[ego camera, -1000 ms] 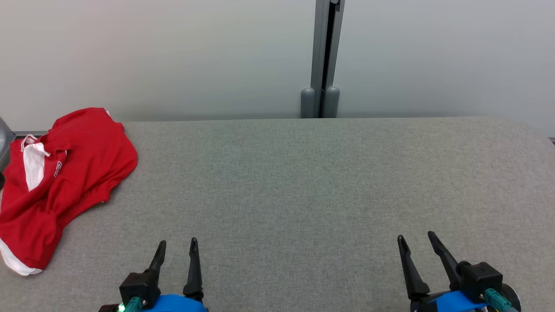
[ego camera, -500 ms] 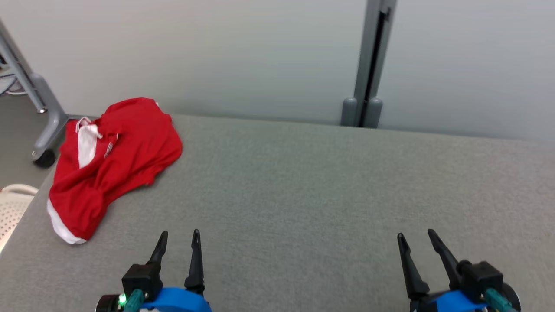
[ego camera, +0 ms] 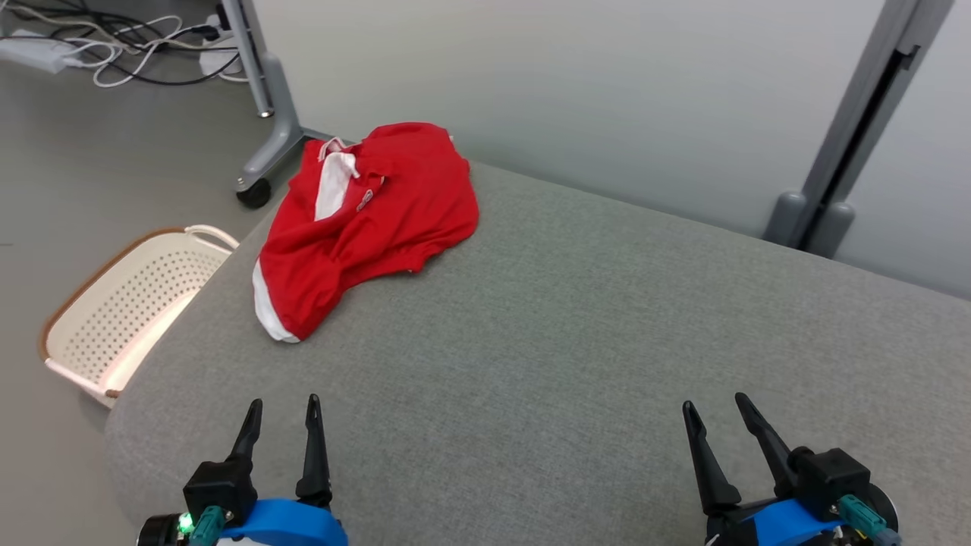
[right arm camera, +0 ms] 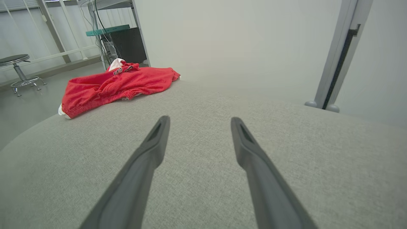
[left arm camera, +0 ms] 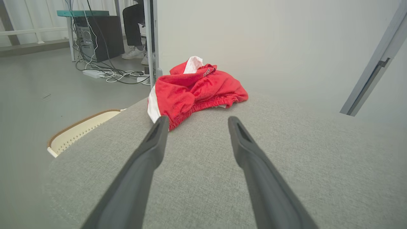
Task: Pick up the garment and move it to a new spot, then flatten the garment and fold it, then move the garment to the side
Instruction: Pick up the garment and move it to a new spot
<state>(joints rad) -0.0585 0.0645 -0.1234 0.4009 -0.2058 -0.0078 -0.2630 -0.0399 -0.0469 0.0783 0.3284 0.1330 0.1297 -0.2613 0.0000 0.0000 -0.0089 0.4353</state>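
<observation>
**Garment** (ego camera: pixel 368 220): red with white trim, crumpled in a heap at the far left corner of the table (ego camera: pixel 569 341), about 11 o'clock from the robot. Its white hem lay close to the left rim. Nothing touched it.

**Left gripper** (ego camera: pixel 282 403): jaws spread, empty, low over the near edge. The garment lay between its 12 and 1 o'clock, well apart.

**Right gripper** (ego camera: pixel 713 403): jaws spread, empty. The garment lay at its 10 o'clock, farther off.

**Basket** (ego camera: pixel 129 303): on the floor at 10 o'clock, beside the table's left side.

**Step in hand, as I judged it:** the pickup. The left arm was nearer. It would do well to pinch a raised fold near the heap's middle, not the hem, and to lift clear before carrying, lest the cloth slide toward the basket.
</observation>
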